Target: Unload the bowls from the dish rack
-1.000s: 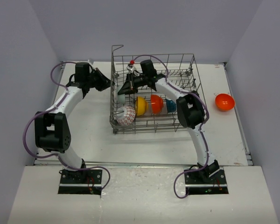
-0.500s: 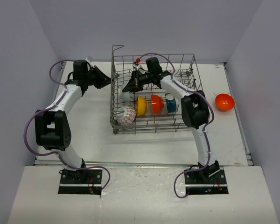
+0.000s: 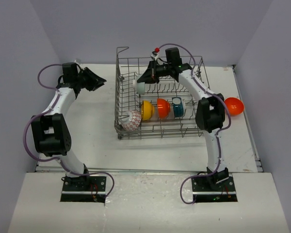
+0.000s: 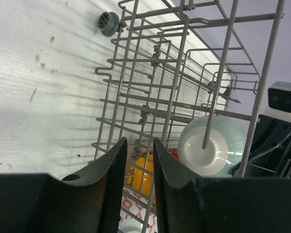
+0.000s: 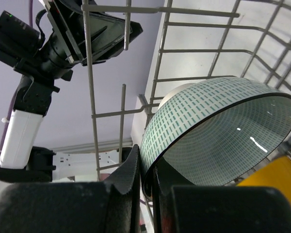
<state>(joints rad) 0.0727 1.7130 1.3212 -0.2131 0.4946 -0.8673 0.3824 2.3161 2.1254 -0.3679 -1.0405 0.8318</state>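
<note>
Right wrist view: the right gripper (image 5: 144, 162) clamps its jaws on the rim of the pale green-patterned bowl (image 5: 218, 131), beside the dish rack (image 5: 122, 114) wires. The left gripper (image 4: 139, 145) has its jaws slightly apart, empty.

Overhead view: bright, even, diffuse light, sharp focus throughout. Only soft, faint shadows lie on the table (image 3: 97, 136) under the dish rack (image 3: 136, 59) and my arms.

Left wrist view: the table glares near white at upper left. The rack wires throw striped shadows across it. My left fingers (image 4: 111, 194) are dark and blurred.

Right wrist view: backlit. My right fingers (image 5: 128, 182) are near-black and out of focus. Small glints sit inside the pale bowl (image 5: 223, 131), whose pattern is crisp.
</note>
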